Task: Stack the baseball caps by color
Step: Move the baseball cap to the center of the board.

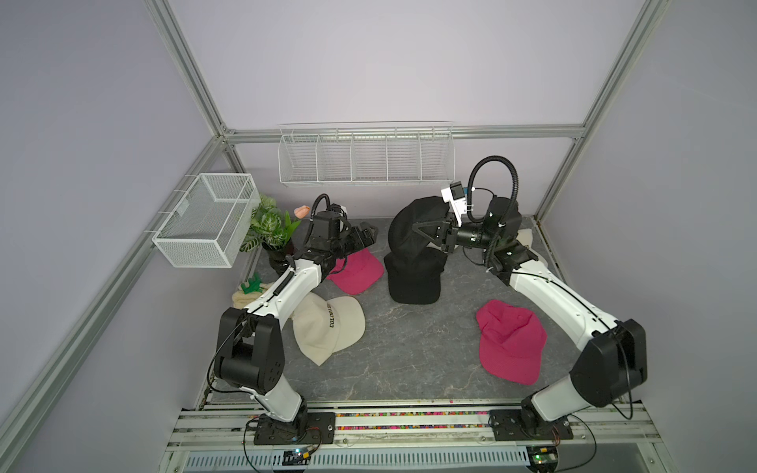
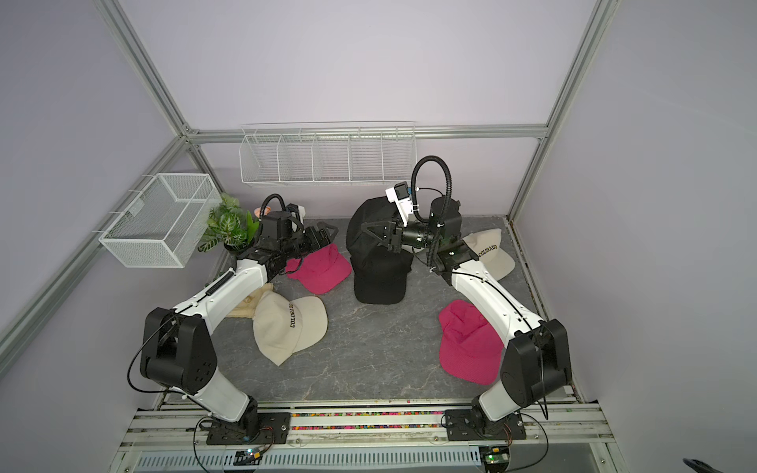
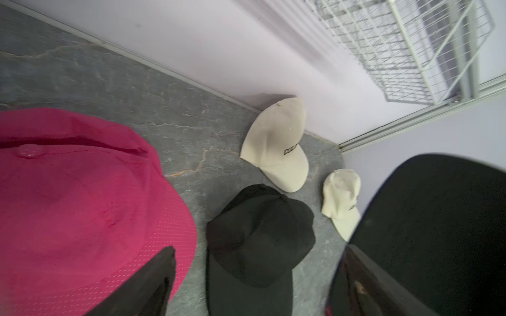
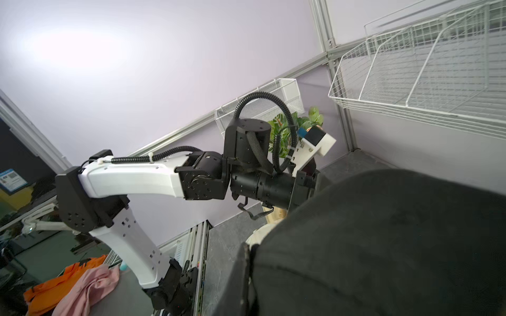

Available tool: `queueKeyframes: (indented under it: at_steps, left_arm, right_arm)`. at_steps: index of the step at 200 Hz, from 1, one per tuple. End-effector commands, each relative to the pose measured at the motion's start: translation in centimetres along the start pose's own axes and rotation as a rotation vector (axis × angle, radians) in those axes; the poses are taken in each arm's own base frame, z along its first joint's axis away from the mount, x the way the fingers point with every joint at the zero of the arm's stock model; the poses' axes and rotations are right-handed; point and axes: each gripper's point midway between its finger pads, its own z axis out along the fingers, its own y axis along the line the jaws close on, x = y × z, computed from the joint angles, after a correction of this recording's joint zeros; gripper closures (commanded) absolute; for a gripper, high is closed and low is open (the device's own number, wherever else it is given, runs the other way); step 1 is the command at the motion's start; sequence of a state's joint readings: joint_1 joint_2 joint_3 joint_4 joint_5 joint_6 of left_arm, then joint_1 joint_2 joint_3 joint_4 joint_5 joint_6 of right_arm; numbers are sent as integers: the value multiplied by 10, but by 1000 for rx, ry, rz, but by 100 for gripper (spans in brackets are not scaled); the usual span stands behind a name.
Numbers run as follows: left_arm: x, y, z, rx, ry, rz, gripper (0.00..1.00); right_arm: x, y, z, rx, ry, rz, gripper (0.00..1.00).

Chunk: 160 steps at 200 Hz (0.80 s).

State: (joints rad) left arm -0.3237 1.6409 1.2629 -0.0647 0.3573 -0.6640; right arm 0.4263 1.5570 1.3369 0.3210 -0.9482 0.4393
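Observation:
My right gripper [image 1: 428, 233] is shut on a black baseball cap [image 1: 411, 221], holding it in the air above another black cap [image 1: 413, 280] that lies on the table. In the right wrist view that held cap [image 4: 383, 246] fills the lower right beside one finger [image 4: 246, 273]. My left gripper [image 1: 364, 237] stands open and empty over a hot pink cap [image 1: 356, 272]; its fingers [image 3: 147, 284] are spread wide. A second pink cap [image 1: 510, 342] lies front right. One cream "COLORADO" cap [image 1: 327, 327] lies front left, and two more cream caps [image 3: 276, 145] [image 3: 342, 202] sit at the back right.
A potted plant [image 1: 270, 229] and a folded cream towel with a green toy [image 1: 250, 290] sit at the left edge. A white mesh basket [image 1: 205, 221] hangs on the left wall and a wire rack [image 1: 364, 157] on the back wall.

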Motion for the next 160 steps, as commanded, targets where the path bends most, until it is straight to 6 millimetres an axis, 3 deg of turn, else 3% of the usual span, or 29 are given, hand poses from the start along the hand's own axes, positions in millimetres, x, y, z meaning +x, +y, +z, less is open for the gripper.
queueKeyframes:
  at_steps: [1,44,96,143,160]
  left_arm:
    - [8,-30,3,214,55,-106,4]
    - [28,-53,1,421,154,-161,4]
    - [43,-79,-21,609,239,-182,4]
    - [59,-83,-32,663,318,-188,14]
    - [58,-86,-37,691,316,-185,23]
  right_arm:
    - [-1,22,1,-124,33,-83,94]
    - [1,51,-6,-255,52,-145,93]
    - [5,76,-17,-353,85,-232,92]
    - [9,80,-22,-356,115,-255,91]
    - [9,79,-25,-344,111,-261,91]
